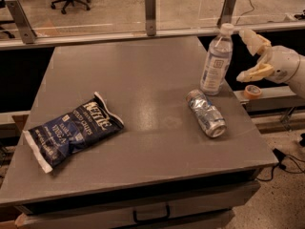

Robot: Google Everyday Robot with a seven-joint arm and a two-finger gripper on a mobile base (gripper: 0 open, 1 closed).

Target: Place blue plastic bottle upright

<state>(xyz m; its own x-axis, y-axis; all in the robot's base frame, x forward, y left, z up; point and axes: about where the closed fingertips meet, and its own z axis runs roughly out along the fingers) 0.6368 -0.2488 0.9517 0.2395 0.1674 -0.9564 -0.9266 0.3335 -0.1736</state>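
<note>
Tool spread open at the right edge of the view

The tool [243, 55] reaches in from the right in the upper part of the view. Its two pale fingers [255, 39] are held wide apart, one above the other, tips pointing left, with nothing gripped between them. Behind it the rounded white forearm [286, 63] slopes slightly downward and runs off the right border.

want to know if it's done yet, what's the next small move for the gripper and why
Probably draw the gripper straight back to the right, away from the blue plastic bottle. The bottle stands upright on the table near its right edge, and the gripper is open beside it, not touching, so the placing looks done; brushing it could tip it.
</note>
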